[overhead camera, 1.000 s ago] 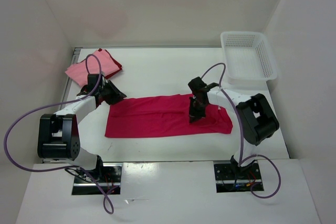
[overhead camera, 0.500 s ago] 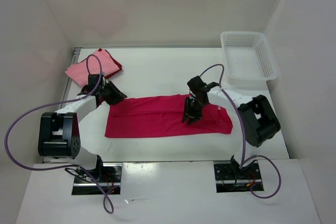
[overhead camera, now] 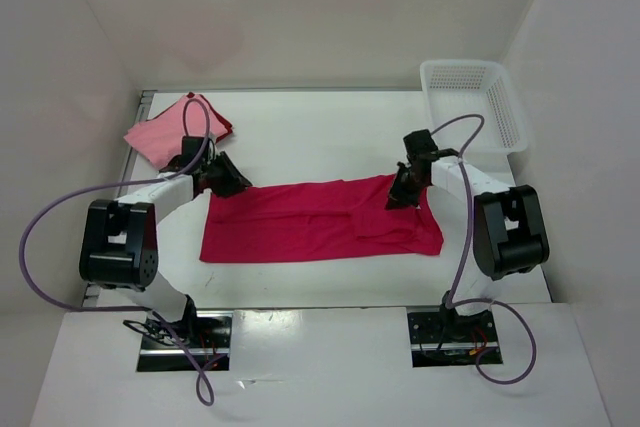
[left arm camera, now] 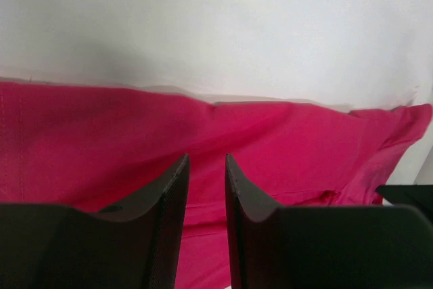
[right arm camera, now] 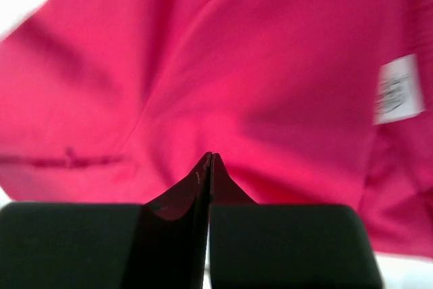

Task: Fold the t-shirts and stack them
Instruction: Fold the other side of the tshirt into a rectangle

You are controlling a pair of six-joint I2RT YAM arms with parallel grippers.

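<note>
Crimson-magenta t-shirt (overhead camera: 300, 222): lies spread flat along the near middle of the table (overhead camera: 320, 132), long side running left to right. A white label (right arm camera: 399, 97) shows on its cloth in my right wrist view. My left pincer (overhead camera: 238, 185) sits at the shirt's far left corner. Its fingers (left arm camera: 169, 194) stand a narrow gap apart, and red cloth shows through the gap. I cannot tell whether any cloth is pinched. My right pincer (overhead camera: 397, 199) sits at the shirt's far right edge with its fingers (right arm camera: 223, 187) pressed together, tips against the red cloth. I cannot tell whether a fold is caught between them. Light pink t-shirt (overhead camera: 155, 132): folded, at the far left corner of the table, lying on the dark red t-shirt (overhead camera: 222, 127), of which only an edge shows. White mesh basket (overhead camera: 510, 117): far right corner, well apart from all three shirts.
</note>
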